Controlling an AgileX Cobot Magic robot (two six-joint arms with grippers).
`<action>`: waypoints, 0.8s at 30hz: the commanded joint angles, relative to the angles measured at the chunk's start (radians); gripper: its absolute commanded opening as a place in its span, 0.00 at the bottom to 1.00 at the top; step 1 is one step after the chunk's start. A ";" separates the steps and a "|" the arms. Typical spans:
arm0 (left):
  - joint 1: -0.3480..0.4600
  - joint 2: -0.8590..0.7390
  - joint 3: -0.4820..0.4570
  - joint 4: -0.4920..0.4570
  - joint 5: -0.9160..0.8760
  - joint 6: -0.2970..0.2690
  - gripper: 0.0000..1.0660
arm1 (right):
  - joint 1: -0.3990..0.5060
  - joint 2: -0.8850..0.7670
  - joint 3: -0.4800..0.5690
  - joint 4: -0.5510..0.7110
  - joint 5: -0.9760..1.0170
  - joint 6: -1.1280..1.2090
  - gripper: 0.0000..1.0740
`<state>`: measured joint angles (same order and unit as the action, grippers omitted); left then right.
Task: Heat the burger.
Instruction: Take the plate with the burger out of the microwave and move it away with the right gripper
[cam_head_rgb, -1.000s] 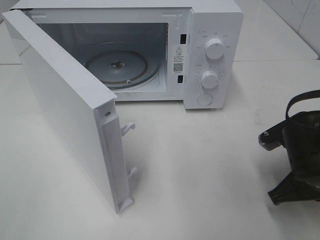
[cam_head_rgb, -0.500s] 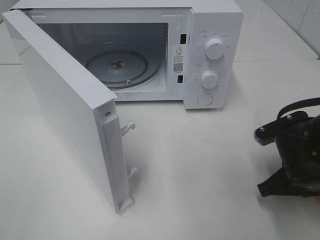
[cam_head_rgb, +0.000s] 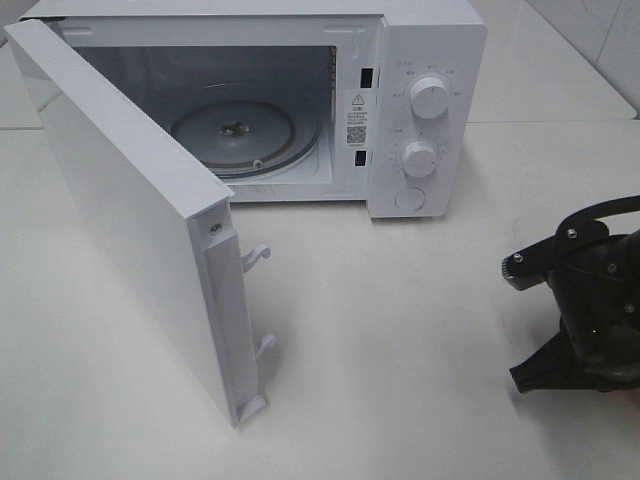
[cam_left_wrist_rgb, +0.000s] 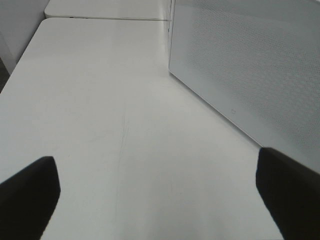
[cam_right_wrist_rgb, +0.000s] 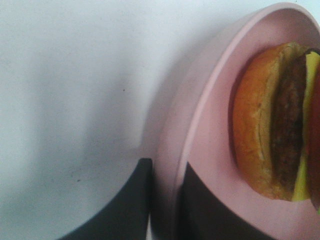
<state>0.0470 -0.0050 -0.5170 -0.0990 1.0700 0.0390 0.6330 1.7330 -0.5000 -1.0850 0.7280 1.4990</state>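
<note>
Your white box-shaped microwave (cam_head_rgb: 300, 100) already stands with its smooth door (cam_head_rgb: 140, 230) swung wide at the tabletop's far edge, its round glass turntable (cam_head_rgb: 233, 133) bare, so loading, closing the door and setting the dials all remain. The round burger (cam_right_wrist_rgb: 272, 120), glossy golden bun, dark patty and yellow cheese, sits on a matte pink round plate (cam_right_wrist_rgb: 200, 130) near the tabletop's right edge. Your right gripper (cam_right_wrist_rgb: 165, 200) pinches that plate's thin rim between narrow jaws, while your left gripper (cam_left_wrist_rgb: 155, 195) hangs with jaws spread wide, holding nothing.
</note>
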 joint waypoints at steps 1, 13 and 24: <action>0.005 -0.017 0.001 -0.004 0.002 -0.002 0.94 | -0.005 0.014 -0.005 -0.039 0.033 -0.012 0.11; 0.005 -0.017 0.001 -0.004 0.002 -0.002 0.94 | -0.004 0.080 -0.005 -0.020 0.019 -0.008 0.22; 0.005 -0.017 0.001 -0.004 0.002 -0.002 0.94 | -0.002 -0.026 -0.006 0.077 0.004 -0.153 0.48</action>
<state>0.0470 -0.0050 -0.5170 -0.0990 1.0700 0.0390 0.6330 1.7550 -0.5010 -1.0340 0.7310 1.4060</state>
